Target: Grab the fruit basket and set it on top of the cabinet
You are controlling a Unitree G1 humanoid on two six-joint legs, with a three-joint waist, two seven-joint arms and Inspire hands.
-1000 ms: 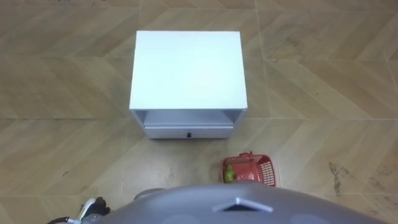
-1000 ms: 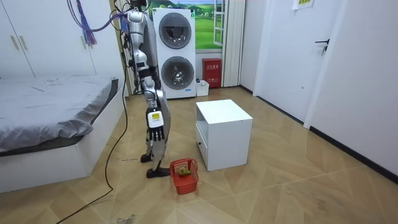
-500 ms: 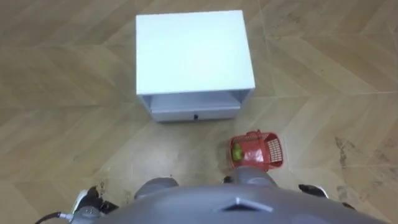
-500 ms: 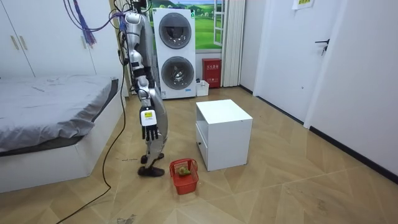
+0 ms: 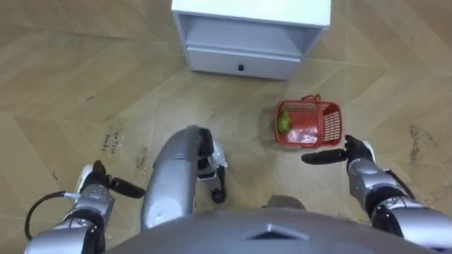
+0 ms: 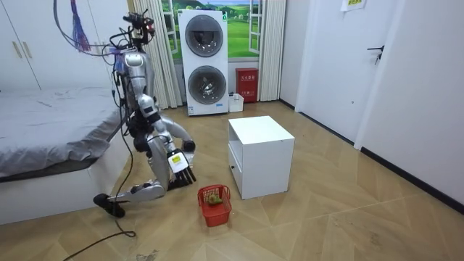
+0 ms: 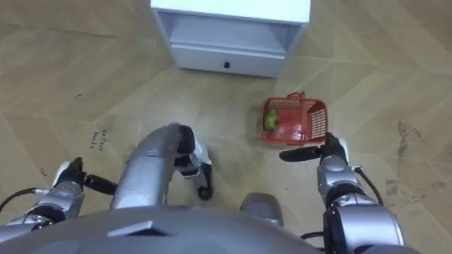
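Observation:
The red fruit basket stands on the wooden floor, in front of the white cabinet and to its right. A green fruit lies at its left end. My right hand is open, fingers pointing down and thumb pointing left. It hovers just on the near side of the basket without touching it. At the lower left my left hand hangs low over the floor, open and holding nothing. In the room view I kneel on one knee between the bed and the basket, with my right hand above and left of it.
The white cabinet has an open shelf and a drawer facing me. A bed is close behind me. Stacked washing machines stand against the far wall. Bare floor lies to the right of the basket.
I have dropped from standing to a kneel, so the eye view has moved down and closer. Both hands have come into view, the right one reaching near the basket. The basket has not moved.

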